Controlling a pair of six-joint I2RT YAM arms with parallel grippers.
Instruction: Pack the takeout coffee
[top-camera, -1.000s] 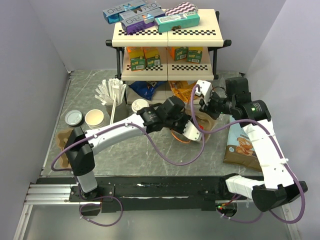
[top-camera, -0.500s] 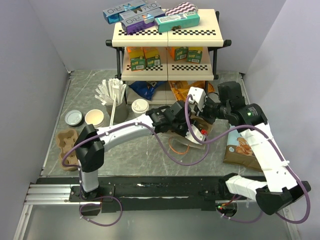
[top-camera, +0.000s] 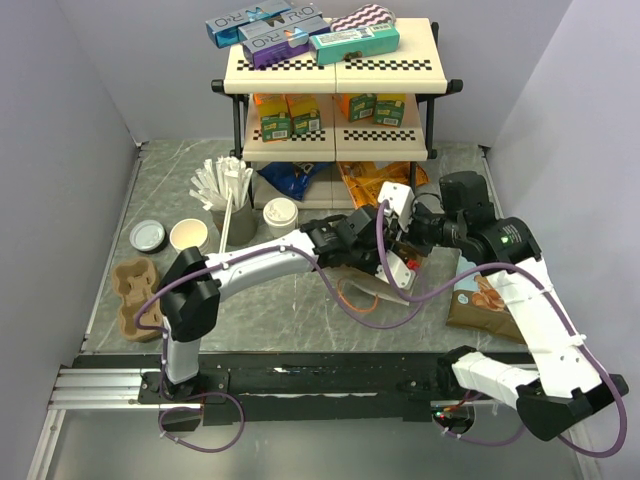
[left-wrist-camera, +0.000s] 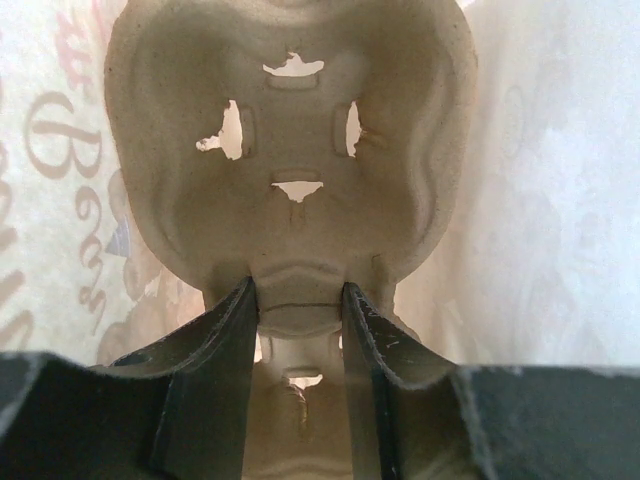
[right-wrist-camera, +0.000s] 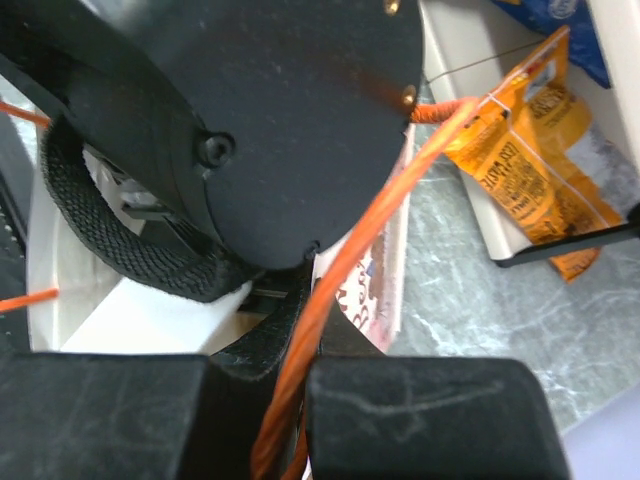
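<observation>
The takeout coffee (top-camera: 190, 236), a white paper cup with a cream inside, stands open at the left of the table, far from both grippers. My left gripper (left-wrist-camera: 297, 310) is shut on the middle tab of a moulded cardboard cup carrier (left-wrist-camera: 290, 130). It holds the carrier inside a white printed paper bag (left-wrist-camera: 540, 180). In the top view that gripper (top-camera: 388, 264) is in sight at the bag's opening. My right gripper (right-wrist-camera: 325, 300) is shut on the bag's orange twisted handle (right-wrist-camera: 400, 190), just right of the left wrist (top-camera: 345, 238).
A second cup carrier (top-camera: 135, 290) lies near the left edge. A grey lid (top-camera: 147, 234), a dark cup of white sticks (top-camera: 225, 195) and a lidded white cup (top-camera: 280, 212) stand behind. A snack bag (top-camera: 480, 300) lies right. The shelf (top-camera: 335, 70) stands at the back.
The left arm has moved lower, carrying the carrier deeper into the bag. The right gripper has shifted slightly with the handle. Both grips are unchanged.
</observation>
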